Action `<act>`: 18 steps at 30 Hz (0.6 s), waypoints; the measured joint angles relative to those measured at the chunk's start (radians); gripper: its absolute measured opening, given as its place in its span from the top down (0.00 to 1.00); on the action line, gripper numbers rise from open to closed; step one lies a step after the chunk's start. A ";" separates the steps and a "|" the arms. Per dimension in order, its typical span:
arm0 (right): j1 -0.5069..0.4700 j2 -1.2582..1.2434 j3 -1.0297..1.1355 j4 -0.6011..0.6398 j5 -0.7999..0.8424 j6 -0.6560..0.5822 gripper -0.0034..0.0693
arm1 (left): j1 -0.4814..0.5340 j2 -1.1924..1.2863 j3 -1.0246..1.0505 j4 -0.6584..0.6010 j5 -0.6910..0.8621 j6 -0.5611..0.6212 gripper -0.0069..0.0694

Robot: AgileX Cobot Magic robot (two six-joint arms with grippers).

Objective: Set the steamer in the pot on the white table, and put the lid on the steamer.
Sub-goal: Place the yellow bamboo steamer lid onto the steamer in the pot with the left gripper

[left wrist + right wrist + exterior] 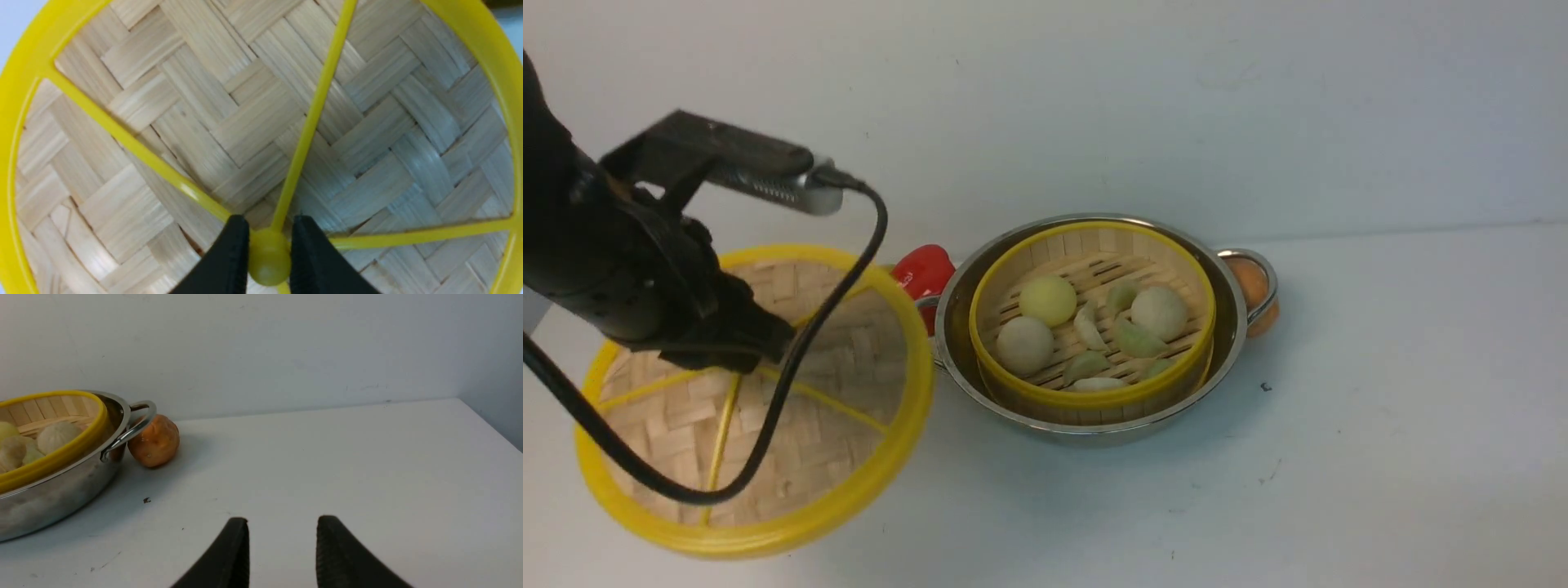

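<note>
Left gripper (267, 230) is pinching the tilted lid (760, 425) by its knob (267, 259), left of the pot (1086, 431). It should be levelling and centring it over the steamer (1094, 396) before lowering. Right gripper (282, 522) is hovering open, empty.

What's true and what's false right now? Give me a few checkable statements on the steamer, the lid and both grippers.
1. The left gripper is shut on the centre knob of the lid. True.
2. The steamer sits inside the pot. True.
3. The lid covers the steamer. False: the steamer is uncovered, and the lid is left of the pot, in the left gripper.
4. The right gripper grips the pot's handle. False: it is open and empty, over bare table.
5. An orange-brown round thing sits beside the pot's right handle. True.
</note>
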 joint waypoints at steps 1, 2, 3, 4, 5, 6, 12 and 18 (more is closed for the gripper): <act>0.000 0.000 0.000 0.000 0.000 0.000 0.61 | 0.000 0.001 -0.017 -0.040 -0.012 0.017 0.75; 0.000 0.000 0.000 0.000 0.000 0.000 0.61 | 0.000 0.002 -0.020 -0.048 -0.015 0.017 0.75; 0.000 0.000 0.000 0.000 0.000 0.000 0.61 | 0.000 0.012 -0.049 -0.112 -0.023 0.047 0.75; 0.000 0.000 0.000 0.000 0.000 0.000 0.61 | 0.000 0.017 -0.059 -0.135 -0.023 0.058 0.75; 0.000 0.000 0.000 0.000 0.000 0.000 0.61 | -0.001 0.033 -0.082 -0.183 -0.027 0.084 0.75; 0.000 0.000 0.000 0.000 0.000 0.000 0.61 | -0.006 0.045 -0.095 -0.206 -0.030 0.099 0.75; 0.000 0.000 0.000 0.000 0.000 0.000 0.61 | -0.068 0.165 -0.185 -0.232 -0.073 0.148 0.75; 0.000 0.000 0.000 0.000 0.000 0.000 0.61 | -0.133 0.328 -0.305 -0.231 -0.150 0.174 0.75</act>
